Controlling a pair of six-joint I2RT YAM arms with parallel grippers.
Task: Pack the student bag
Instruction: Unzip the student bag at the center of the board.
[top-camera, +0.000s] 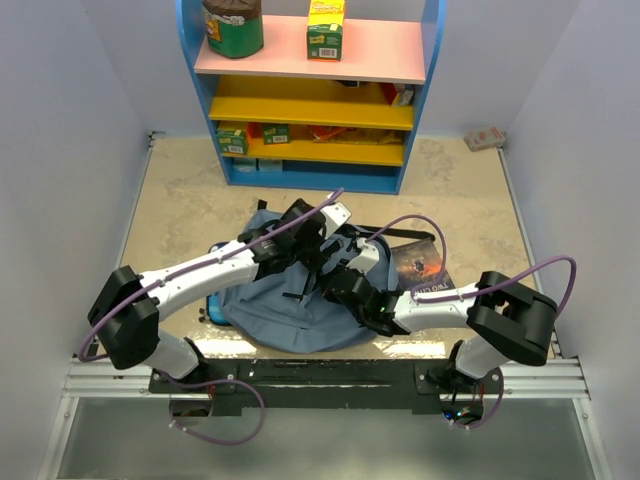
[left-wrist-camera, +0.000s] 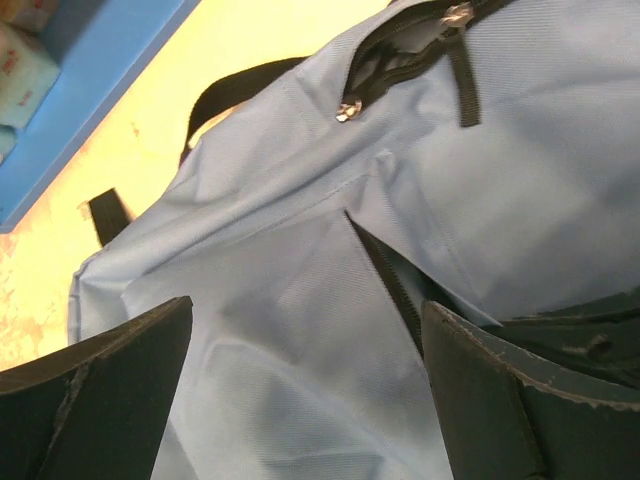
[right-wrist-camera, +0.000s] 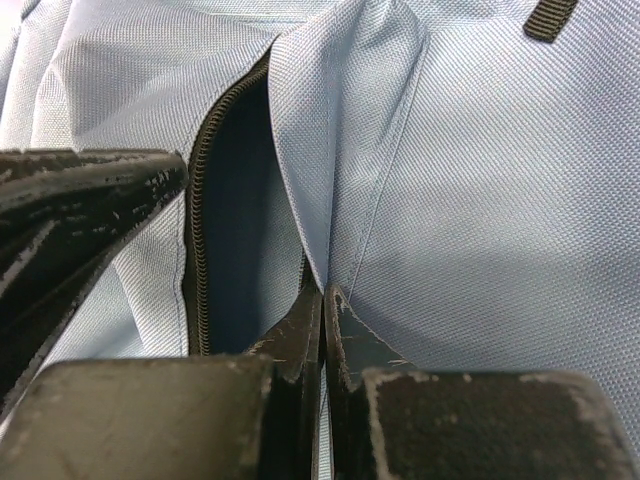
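Observation:
The grey-blue student bag (top-camera: 275, 305) lies on the table between the arms. Its zipper is partly open, showing dark lining (right-wrist-camera: 235, 220). My right gripper (top-camera: 345, 283) is shut on the bag's fabric edge (right-wrist-camera: 322, 300) beside the zipper opening and pinches a fold of it. My left gripper (top-camera: 300, 262) is open, its jaws wide apart just over the bag's cloth (left-wrist-camera: 300, 340), holding nothing. A dark-covered book (top-camera: 418, 262) lies to the right of the bag, partly under the right arm.
A blue shelf unit (top-camera: 310, 90) with pink and yellow shelves stands at the back, holding a green canister (top-camera: 233, 25) and small boxes. A dark-blue item (top-camera: 212, 300) peeks out at the bag's left edge. A small card box (top-camera: 485, 138) lies at the back right.

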